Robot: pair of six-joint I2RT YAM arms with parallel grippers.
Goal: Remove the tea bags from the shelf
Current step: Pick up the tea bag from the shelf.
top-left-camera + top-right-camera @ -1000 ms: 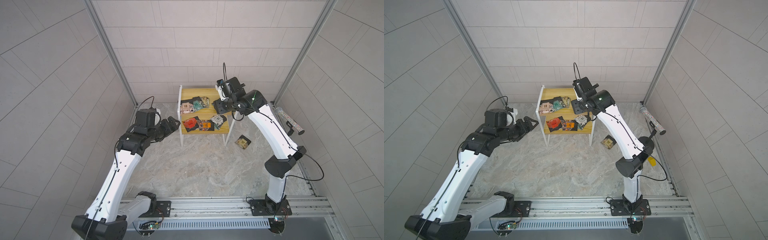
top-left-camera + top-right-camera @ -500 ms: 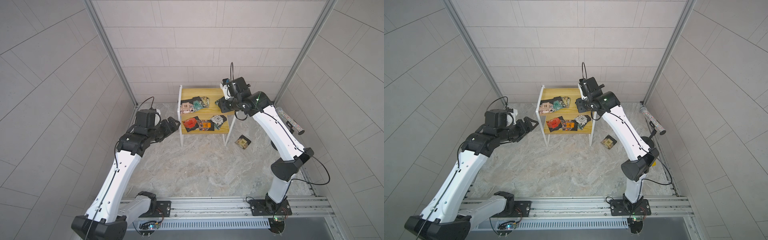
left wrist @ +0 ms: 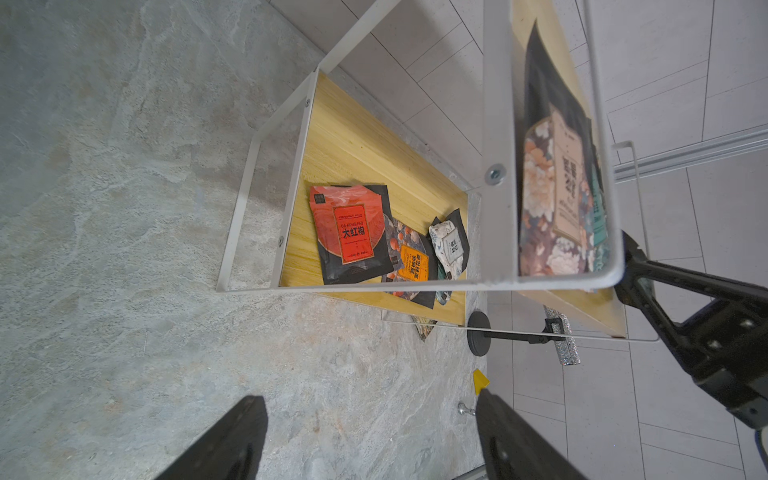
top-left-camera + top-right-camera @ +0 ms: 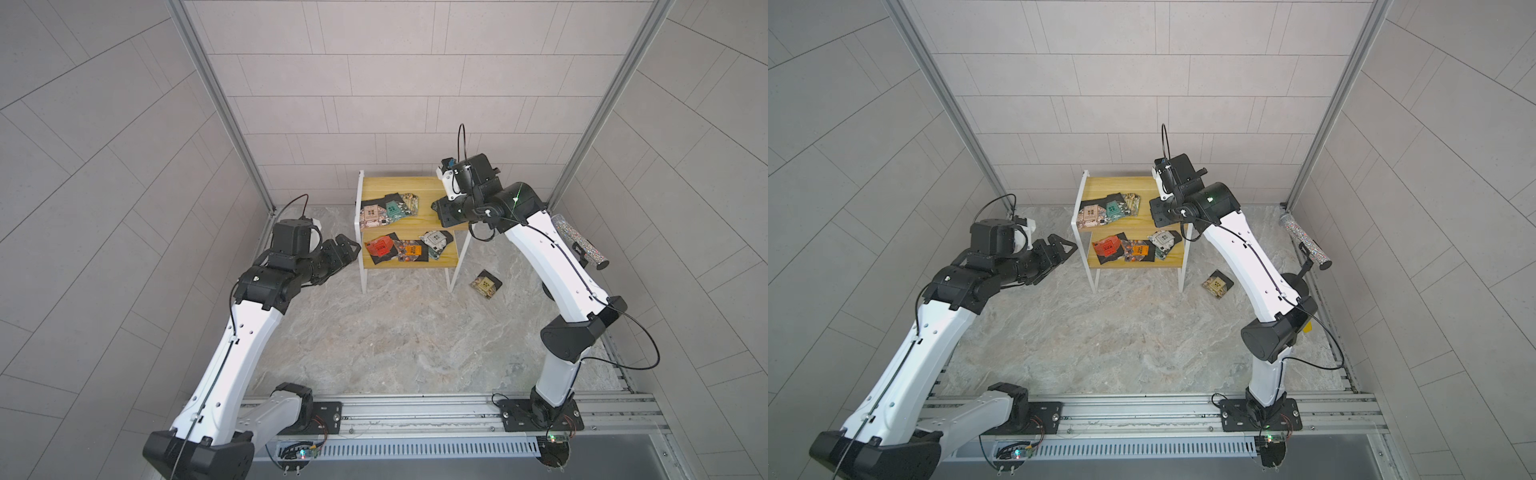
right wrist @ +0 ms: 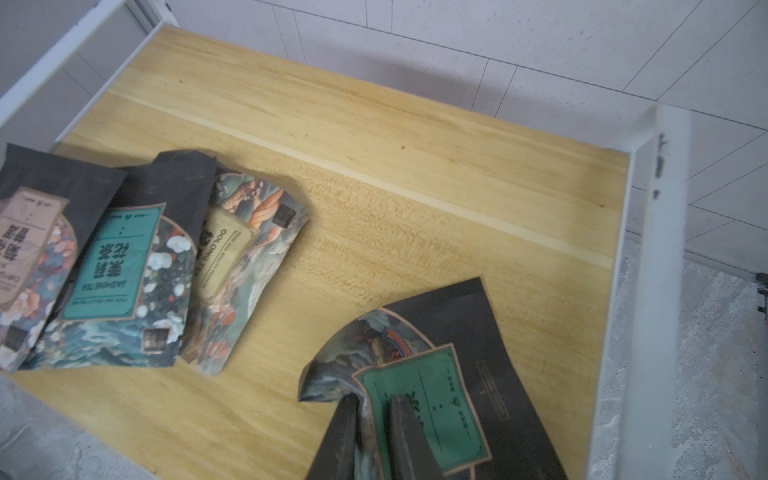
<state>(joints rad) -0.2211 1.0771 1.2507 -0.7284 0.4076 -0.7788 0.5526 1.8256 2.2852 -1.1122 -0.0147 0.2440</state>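
Observation:
The shelf (image 4: 399, 186) (image 4: 1117, 186) stands at the back wall, with yellow boards in a white frame. My right gripper (image 5: 372, 405) (image 4: 442, 210) is at the right end of the upper board (image 5: 374, 137), shut on a green-labelled tea bag (image 5: 440, 382) whose edge curls up between the fingers. Three more tea bags (image 4: 388, 210) (image 5: 112, 266) overlap at the board's left end. Red (image 4: 380, 248) (image 3: 353, 230), orange (image 4: 412, 250) and white-labelled (image 4: 436, 240) tea bags lie on the lower board. My left gripper (image 4: 347, 249) (image 3: 370, 419) hangs open left of the shelf, holding nothing.
One tea bag (image 4: 485, 284) (image 4: 1217, 284) lies on the marble floor right of the shelf. A black stand with a glittery tube (image 4: 579, 241) (image 4: 1306, 241) is by the right wall. A small yellow block (image 3: 481, 380) sits near it. Tiled walls enclose three sides; a rail (image 4: 415, 409) runs along the front.
My right wrist has shifted over the right end of the upper board and its jaws have come together on the green-labelled tea bag. The left arm has not moved.

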